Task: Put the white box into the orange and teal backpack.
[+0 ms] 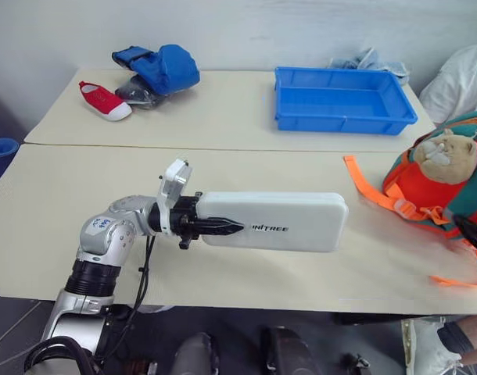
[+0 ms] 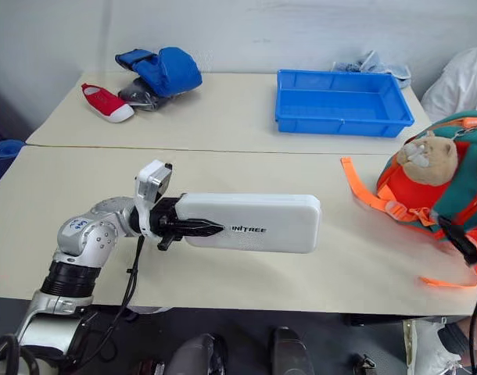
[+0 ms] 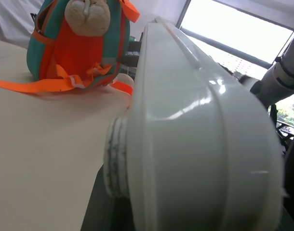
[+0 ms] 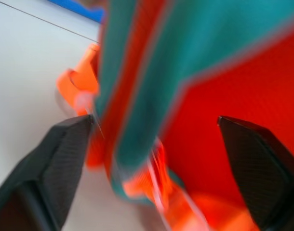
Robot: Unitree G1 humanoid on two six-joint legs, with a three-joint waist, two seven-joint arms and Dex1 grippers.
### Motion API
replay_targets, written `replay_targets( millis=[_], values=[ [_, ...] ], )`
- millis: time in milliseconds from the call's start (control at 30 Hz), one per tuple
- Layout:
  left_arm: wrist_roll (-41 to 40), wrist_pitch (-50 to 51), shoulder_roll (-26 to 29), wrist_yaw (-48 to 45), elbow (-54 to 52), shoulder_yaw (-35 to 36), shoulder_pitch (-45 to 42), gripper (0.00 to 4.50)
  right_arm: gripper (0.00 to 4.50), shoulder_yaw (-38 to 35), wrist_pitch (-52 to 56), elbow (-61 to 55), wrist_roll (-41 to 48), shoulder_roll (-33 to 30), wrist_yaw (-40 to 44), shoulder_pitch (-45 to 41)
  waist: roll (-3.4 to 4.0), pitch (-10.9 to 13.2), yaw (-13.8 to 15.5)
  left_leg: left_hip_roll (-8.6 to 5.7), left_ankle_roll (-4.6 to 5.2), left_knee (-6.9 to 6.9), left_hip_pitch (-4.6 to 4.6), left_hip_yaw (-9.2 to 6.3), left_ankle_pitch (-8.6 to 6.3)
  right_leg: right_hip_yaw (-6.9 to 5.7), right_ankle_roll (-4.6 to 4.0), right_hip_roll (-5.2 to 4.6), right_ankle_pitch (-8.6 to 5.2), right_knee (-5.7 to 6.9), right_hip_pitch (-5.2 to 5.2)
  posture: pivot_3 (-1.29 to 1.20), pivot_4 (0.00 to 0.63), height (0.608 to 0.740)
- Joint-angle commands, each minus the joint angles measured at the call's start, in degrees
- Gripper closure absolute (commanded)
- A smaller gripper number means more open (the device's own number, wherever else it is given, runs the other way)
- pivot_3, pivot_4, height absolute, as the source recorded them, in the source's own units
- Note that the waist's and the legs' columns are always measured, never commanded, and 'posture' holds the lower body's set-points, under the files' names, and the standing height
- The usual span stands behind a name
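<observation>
Over near table: left gripper clamped on one short end of the white box, box held up off the surface, not resting on it.
Box axis: long axis runs across the scene, roughly level, lettered face turned up toward the head camera; free end points to the robot's right.
Box vs backpack: orange and teal backpack stands on the table at the right edge, well apart from the box's free end, bare tabletop between. Free end aims at it, so the coming move looks like a carry to the right along the box's own length.
Backpack pose: upright, leaning a bit, beige plush front facing the box; loose orange strap trails on the table toward the box.
Backpack opening: can't tell where it is or whether it's unzipped, right side is cut off in the head views and the right wrist view is blurred.
Right gripper: jaws spread wide, holding nothing, right up against the backpack's teal and orange fabric; touching or not is unclear from the blur.
Nearer arm: right one is at the bag, left one has the box, so likely right steadies or opens while left feeds.
Risk: box is long, gripped at one end only, far end may sag or catch on the strap.
Far table: blue tray, red shoe, blue bundle, all clear of the path.
</observation>
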Motion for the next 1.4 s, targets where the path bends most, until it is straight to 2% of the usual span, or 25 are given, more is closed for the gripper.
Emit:
replay_targets(
  millis=[33, 133, 200, 333, 500, 600, 700, 833, 967, 1033, 1133, 1233, 1400],
  values=[
    [-2.9, 1.0, -0.2, 1.4, -2.1, 3.7, -0.2, 3.27, 1.64, 3.2, 4.1, 3.2, 2.4, -1.4, 1.9, -7.4, -0.01, 0.0, 0.2, 0.01, -0.01, 0.00, -0.10, 0.00, 0.05, -0.02, 0.00, 0.02, 0.00, 0.02, -0.07, 0.00, 0.150, 0.740],
    [-5.6, 3.2, -1.2, 4.8, -2.1, 7.3, -0.6, 3.27, 2.66, 7.1, 3.2, 6.9, 0.4, -0.8, 2.2, -14.1, -0.05, 0.0, 0.1, -0.02, 0.05, 0.24, -0.30, 0.01, 0.08, -0.01, 0.10, -0.04, 0.05, 0.08, -0.19, 0.00, 0.150, 0.740],
    [-6.3, 4.3, -0.8, 5.9, -2.9, 8.6, 0.2, 3.27, 3.25, 9.0, 3.3, 6.7, 0.4, 0.3, 3.2, -15.6, -0.07, 0.0, 0.0, -0.06, 0.10, 0.28, -0.29, 0.02, 0.11, 0.01, 0.18, -0.07, 0.09, 0.06, -0.15, 0.00, 0.150, 0.740],
    [-7.9, 6.7, 1.1, 6.7, -3.3, 10.7, 1.5, 3.27, 4.49, 11.0, 7.3, 0.2, 5.5, 5.4, 1.9, -19.2, -0.06, 0.0, 0.0, -0.06, 0.09, 0.25, -0.29, 0.01, 0.12, 0.01, 0.19, -0.07, 0.10, 0.09, -0.15, 0.00, 0.150, 0.740],
    [-9.3, 8.3, 2.7, 8.3, -0.1, 14.8, 0.1, 3.27, 4.49, 18.6, 13.6, -13.6, 9.3, 10.7, 0.7, -20.6, -0.14, 0.1, -0.6, 0.00, -0.06, 0.19, -0.24, 0.04, 0.18, 0.05, 0.16, -0.03, 0.09, 0.27, -0.25, 0.00, 0.150, 0.740],
    [-8.2, 5.8, 2.6, 10.7, 3.6, 18.3, -0.7, 3.27, 4.49, 22.0, 20.0, -22.8, 14.9, 12.5, -0.8, -20.3, -0.14, 0.1, -0.4, 0.01, -0.14, 0.13, -0.22, 0.02, 0.21, 0.02, 0.08, -0.03, 0.04, 0.39, -0.31, 0.00, 0.150, 0.740],
    [-9.2, 5.8, 3.2, 12.8, 6.2, 21.8, -1.8, 3.27, 4.49, 23.0, 25.5, -29.7, 21.2, 13.4, -2.9, -19.1, -0.20, 0.1, 0.0, 0.01, -0.13, 0.12, -0.24, 0.02, 0.19, 0.01, 0.06, -0.05, 0.03, 0.40, -0.34, 0.00, 0.150, 0.740],
    [-11.6, 7.7, 5.1, 14.7, 10.3, 26.9, -3.7, 3.27, 4.49, 22.2, 33.4, -40.0, 36.2, 13.7, -9.4, -15.3, -0.39, 0.2, 0.0, 0.02, -0.11, 0.11, -0.31, -0.04, 0.14, -0.04, 0.06, -0.09, 0.03, 0.38, -0.35, 0.00, 0.150, 0.740],
    [-12.6, 8.8, 6.7, 14.3, 11.3, 28.9, -5.1, 3.27, 4.49, 17.7, 39.8, -47.1, 56.0, 5.3, -12.4, -6.5, -0.44, 0.3, 0.1, 0.01, -0.01, 0.14, -0.49, -0.14, 0.07, -0.14, 0.06, -0.14, 0.03, 0.36, -0.39, 0.00, 0.150, 0.740],
    [-12.7, 8.2, 6.7, 15.2, 11.6, 30.0, -5.5, 3.27, 4.49, 13.9, 42.4, -47.3, 61.1, 0.5, -11.3, -0.7, -0.49, 0.2, 0.2, 0.00, 0.03, 0.16, -0.60, -0.21, 0.05, -0.22, 0.07, -0.17, 0.03, 0.29, -0.40, 0.00, 0.150, 0.740],
    [-14.5, 11.0, 7.7, 14.5, 9.1, 30.1, -4.8, 3.27, 4.49, 9.2, 43.2, -45.2, 60.9, -2.7, -10.2, 4.5, -0.81, 0.3, 0.3, 0.00, 0.10, 0.17, -0.66, -0.28, 0.01, -0.30, 0.10, -0.18, 0.05, -0.10, -0.34, 0.00, 0.150, 0.740],
    [-17.0, 14.0, 8.0, 13.7, 4.9, 29.3, -4.1, 3.27, 4.49, 4.5, 43.2, -40.9, 58.3, -5.3, -7.9, 5.3, -0.96, 0.4, 0.0, -0.01, 0.12, 0.25, -0.70, -0.31, 0.00, -0.30, 0.17, -0.18, 0.10, -0.09, -0.33, 0.00, 0.150, 0.740],
    [-17.2, 14.6, 8.8, 10.2, -3.6, 24.7, -2.8, 3.27, 4.49, 4.3, 42.9, -37.6, 53.8, -7.2, -5.5, 3.5, -1.00, 0.4, 0.2, -0.04, 0.10, 0.23, -0.70, -0.31, 0.03, -0.31, 0.21, -0.17, 0.13, -0.09, -0.34, 0.00, 0.150, 0.740]
  ],
)
